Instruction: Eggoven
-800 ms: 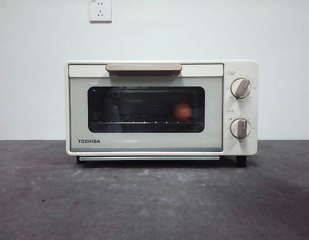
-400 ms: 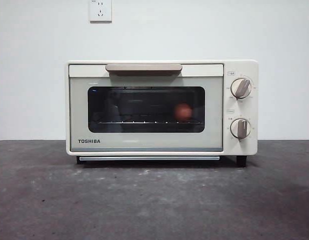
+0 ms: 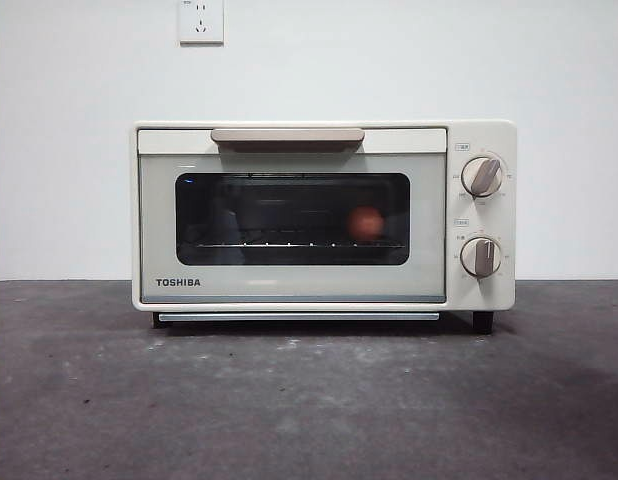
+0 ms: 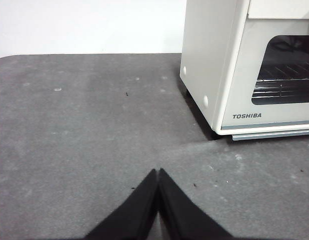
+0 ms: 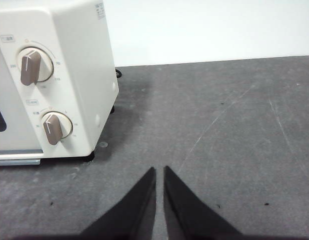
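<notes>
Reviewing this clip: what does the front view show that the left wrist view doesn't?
Only the front view shows the egg on the rack behind the shut glass door, the beige handle, both knobs and a wall socket. Only the left wrist view shows the left gripper, shut, above bare table, and the oven's side panel. Both show the toaster oven and its TOSHIBA lettering.

wall (image 3: 69,150): plain white | socket (image 3: 201,20): white | table (image 3: 309,400): dark grey
</notes>
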